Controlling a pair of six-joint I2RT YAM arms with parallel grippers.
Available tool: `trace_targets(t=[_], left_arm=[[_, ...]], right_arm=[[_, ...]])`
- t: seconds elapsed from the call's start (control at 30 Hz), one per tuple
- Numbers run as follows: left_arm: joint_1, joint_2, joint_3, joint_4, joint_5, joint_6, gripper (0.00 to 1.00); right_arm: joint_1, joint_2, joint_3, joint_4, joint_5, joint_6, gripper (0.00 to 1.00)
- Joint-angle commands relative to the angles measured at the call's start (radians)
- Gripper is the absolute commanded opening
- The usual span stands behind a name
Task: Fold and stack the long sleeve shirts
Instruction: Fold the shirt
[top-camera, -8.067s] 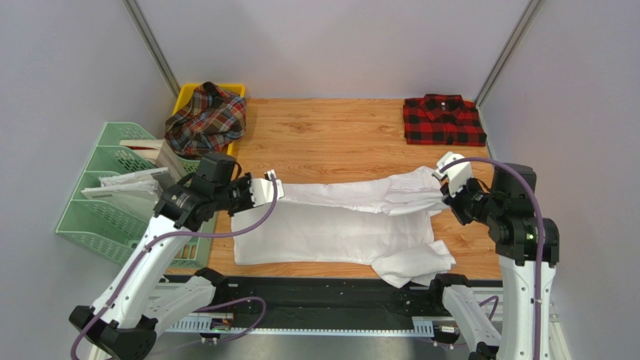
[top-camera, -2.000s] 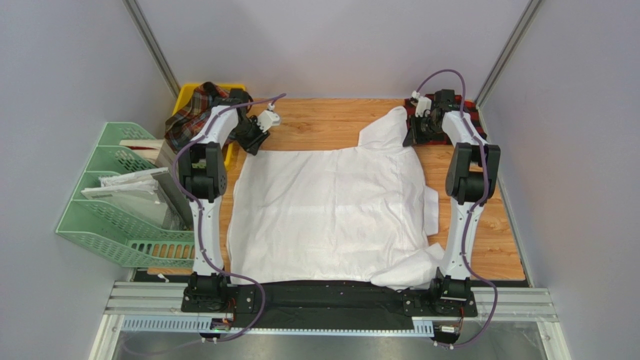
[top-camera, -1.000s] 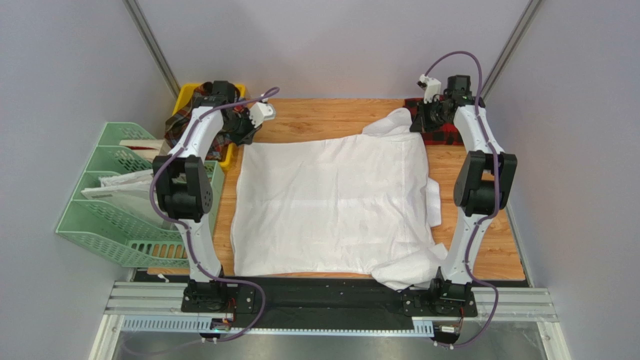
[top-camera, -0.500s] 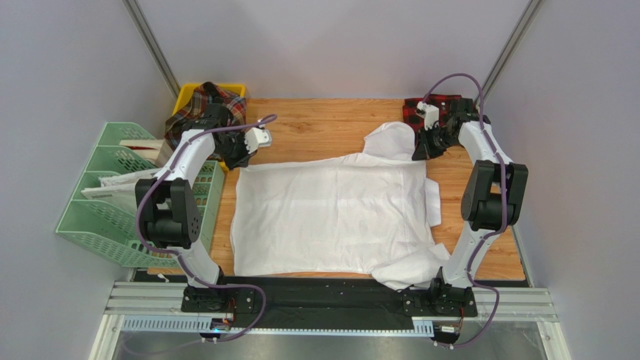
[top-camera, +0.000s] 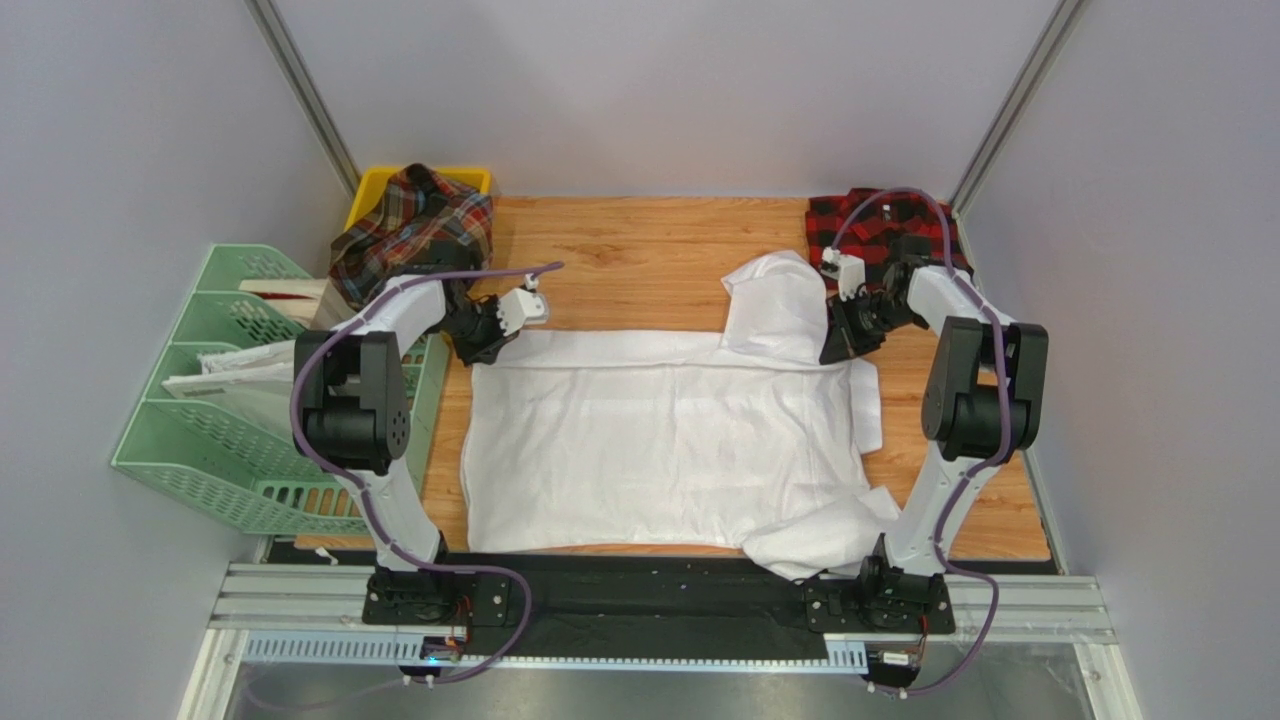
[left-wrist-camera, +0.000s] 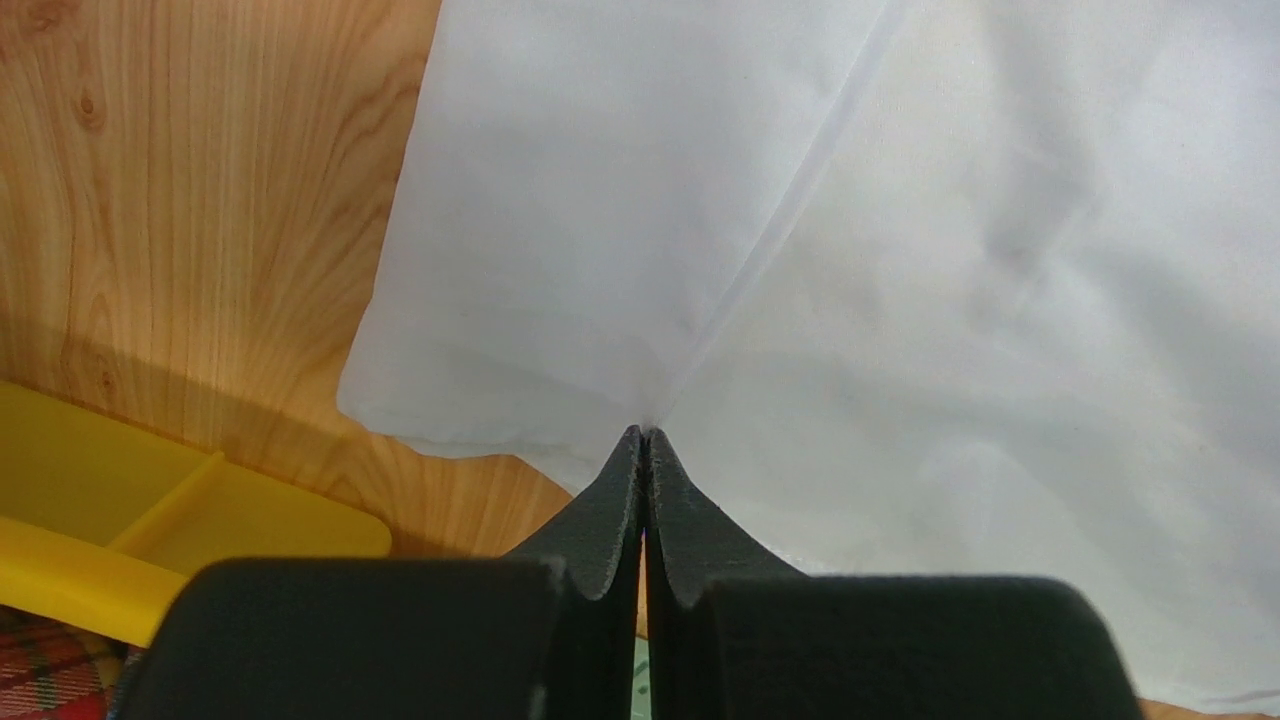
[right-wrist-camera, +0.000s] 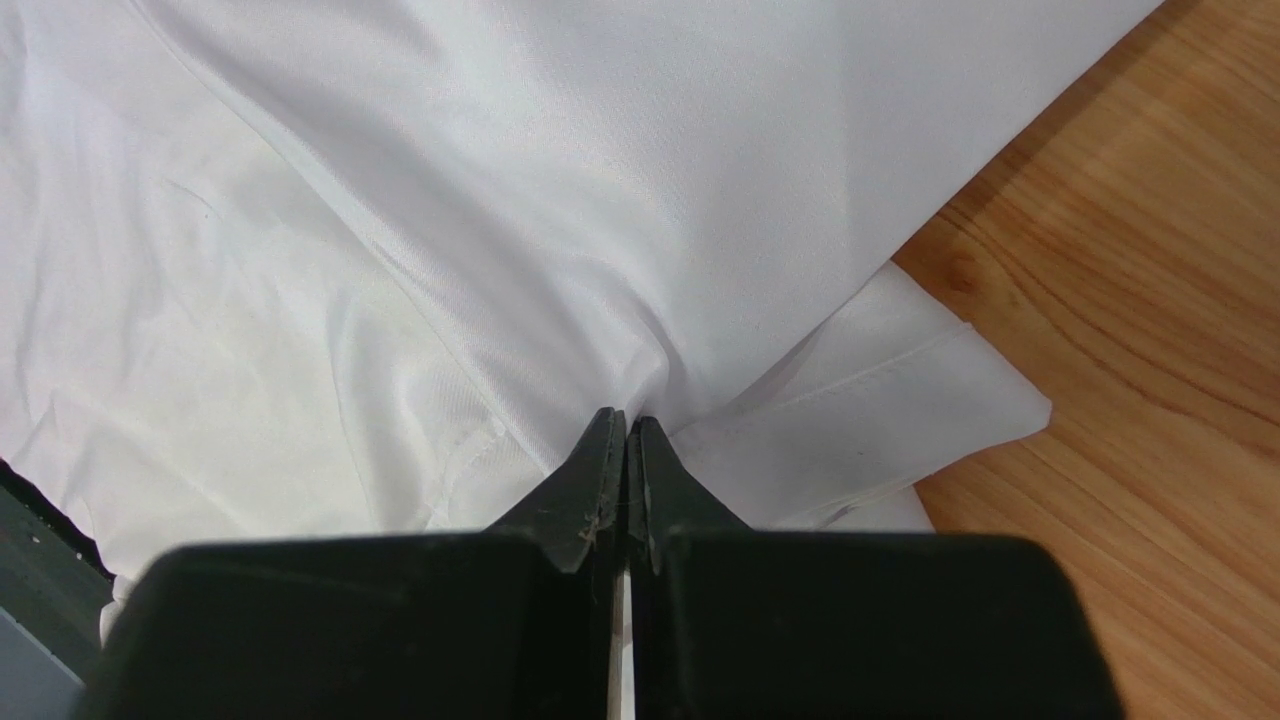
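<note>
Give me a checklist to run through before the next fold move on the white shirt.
1. Left gripper shut on the white shirt at its far left corner: ok.
2. Right gripper shut on the far right edge: ok.
3. Far edge flat between the grippers: not ok, cloth bulges up beside the right gripper.
4. Near right corner smooth: not ok, cloth lies bunched at the near edge of the table.
5. Checked shirt out of the fold's way: ok, folded at the far right corner.
6. Tartan shirt out of the way: ok, heaped on the yellow bin.
</note>
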Motion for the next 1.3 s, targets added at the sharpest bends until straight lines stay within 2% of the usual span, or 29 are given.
trace_targets(t=[0.0, 0.2, 0.4, 0.43, 0.47, 0.57, 0.73, 1.27], left_arm=[[0.002, -0.011, 0.029, 0.039, -0.007, -0.007, 0.00], [0.002, -0.064, 0.086, -0.014, 0.001, 0.017, 0.00], [-0.003, -0.055, 0.080, -0.068, 0.011, 0.042, 0.00], [-0.004, -0.048, 0.075, -0.066, 0.008, 0.039, 0.04], [-0.006, -0.045, 0.067, -0.054, 0.008, 0.034, 0.15], [-0.021, -0.028, 0.055, -0.036, 0.008, 0.017, 0.31], [-0.049, 0.021, 0.052, -0.013, -0.022, 0.019, 0.44], [-0.069, 0.102, 0.066, -0.054, -0.075, 0.086, 0.49]], right_arm=[[-0.006, -0.026, 0.029, 0.026, -0.002, -0.011, 0.00], [-0.004, -0.072, 0.078, -0.036, 0.002, -0.021, 0.00], [0.001, -0.071, 0.007, -0.025, 0.010, -0.030, 0.00], [0.001, -0.056, 0.003, -0.019, 0.011, -0.027, 0.00], [0.001, -0.048, 0.000, -0.008, 0.011, -0.024, 0.00], [0.005, -0.013, 0.004, 0.001, 0.019, -0.013, 0.01], [0.011, 0.012, 0.023, -0.002, 0.033, -0.002, 0.03], [0.013, 0.050, 0.059, -0.013, 0.056, -0.001, 0.03]])
